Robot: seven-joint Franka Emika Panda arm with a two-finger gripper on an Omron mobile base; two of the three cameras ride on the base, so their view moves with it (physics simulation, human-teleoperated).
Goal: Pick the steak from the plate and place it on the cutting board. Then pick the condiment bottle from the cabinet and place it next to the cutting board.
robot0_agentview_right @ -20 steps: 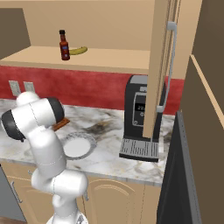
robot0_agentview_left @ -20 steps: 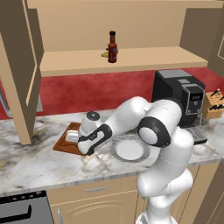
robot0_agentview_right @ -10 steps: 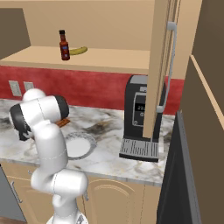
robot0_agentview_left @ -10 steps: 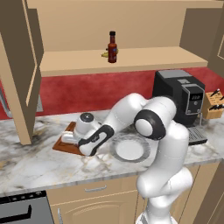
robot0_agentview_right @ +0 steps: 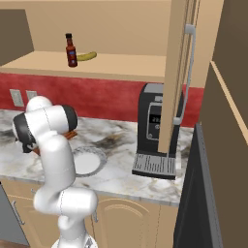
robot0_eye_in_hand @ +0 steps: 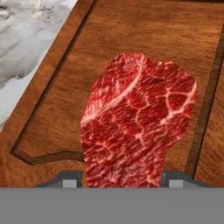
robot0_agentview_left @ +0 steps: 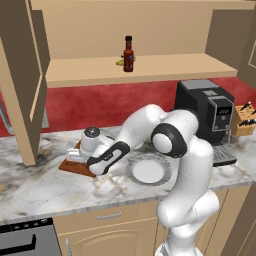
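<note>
Under my claw: steak (robot0_eye_in_hand: pixel 138 127), glossy raw red, white marbling, mid-frame. Cutting board (robot0_eye_in_hand: pixel 65 100) beneath it, matt reddish-brown wood, visible grain. Countertop (robot0_eye_in_hand: pixel 26 35) upper left, polished grey-white marble.

Red marbled steak (robot0_eye_in_hand: pixel 138 122) on cutting board (robot0_eye_in_hand: pixel 131 30)

marble counter (robot0_agentview_left: pixel 45 185) — cutting board (robot0_agentview_left: pixel 75 165), plate (robot0_agentview_left: pixel 148 170)

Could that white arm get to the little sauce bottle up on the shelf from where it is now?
Probably yes: the condiment bottle stands on the cabinet shelf with the doors swung open. But the tool is low over the cutting board, with the steak right at it.
</note>
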